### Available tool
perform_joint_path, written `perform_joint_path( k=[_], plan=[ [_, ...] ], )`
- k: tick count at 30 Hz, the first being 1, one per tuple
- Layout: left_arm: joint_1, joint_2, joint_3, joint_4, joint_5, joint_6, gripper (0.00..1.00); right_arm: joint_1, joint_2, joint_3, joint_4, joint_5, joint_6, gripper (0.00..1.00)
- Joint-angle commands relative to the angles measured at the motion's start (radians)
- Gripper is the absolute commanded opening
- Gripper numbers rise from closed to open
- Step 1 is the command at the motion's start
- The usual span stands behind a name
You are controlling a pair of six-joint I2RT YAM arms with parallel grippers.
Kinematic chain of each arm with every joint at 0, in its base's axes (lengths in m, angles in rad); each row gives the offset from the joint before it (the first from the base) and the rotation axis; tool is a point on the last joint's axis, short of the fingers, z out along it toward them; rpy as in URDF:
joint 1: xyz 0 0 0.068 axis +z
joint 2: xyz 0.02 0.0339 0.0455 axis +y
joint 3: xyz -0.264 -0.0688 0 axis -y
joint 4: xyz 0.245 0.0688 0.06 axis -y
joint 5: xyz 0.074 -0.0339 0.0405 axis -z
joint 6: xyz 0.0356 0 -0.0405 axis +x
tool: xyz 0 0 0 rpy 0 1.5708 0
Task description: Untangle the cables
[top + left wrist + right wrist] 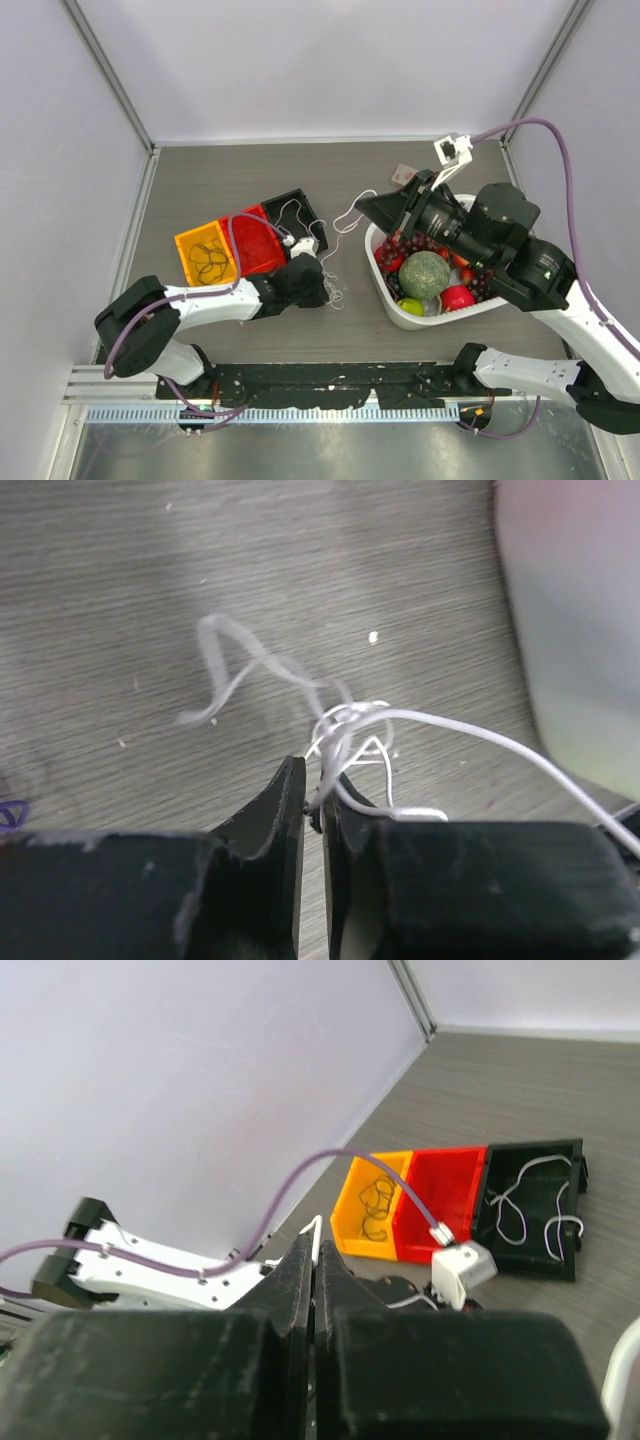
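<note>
On grey table (pixel 200 180), dark cord (pixel 210 262) already sorted into yellow bin (pixel 186 243) and white loops (pixel 290 212) into black bin (pixel 300 194). Left to free: white cord (pixel 440 725) knotted just beside bowl (pixel 376 265), pinched between nearly closed jaws of left gripper (pixel 312 790) and strung up to right gripper (pixel 318 1260), pressed together, seemingly on its far end. By the bins, likely past halfway; knot not yet pulled open, strands not yet binned.

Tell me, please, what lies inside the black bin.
White cables loop across the black bin floor; a white camera block covers its near corner, so that part cannot be seen.
</note>
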Motion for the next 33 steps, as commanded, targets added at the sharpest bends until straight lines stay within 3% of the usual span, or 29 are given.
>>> perform_joint_path(
  k=[1,7,15,18,25,33],
  plan=[
    [0.001,0.022,-0.005,-0.059,-0.008,-0.02,0.13,0.0,0.029,0.179,0.04,0.036,-0.031,0.01],
    [0.003,-0.097,-0.168,0.023,0.035,-0.097,0.11,0.001,0.125,0.446,0.063,0.067,-0.072,0.01],
    [0.001,-0.292,-0.274,-0.056,-0.037,-0.152,0.02,0.0,0.19,0.581,0.133,0.027,-0.072,0.01],
    [0.001,-0.354,-0.28,-0.095,-0.038,-0.169,0.01,0.0,0.196,0.552,0.149,0.012,-0.071,0.01],
    [0.001,-0.536,-0.268,-0.27,-0.037,-0.225,0.04,0.0,0.2,0.299,0.258,0.001,-0.077,0.01],
    [0.001,-0.648,-0.288,-0.385,0.02,-0.363,0.02,0.0,0.318,0.209,0.388,0.078,-0.135,0.01]
  ],
)
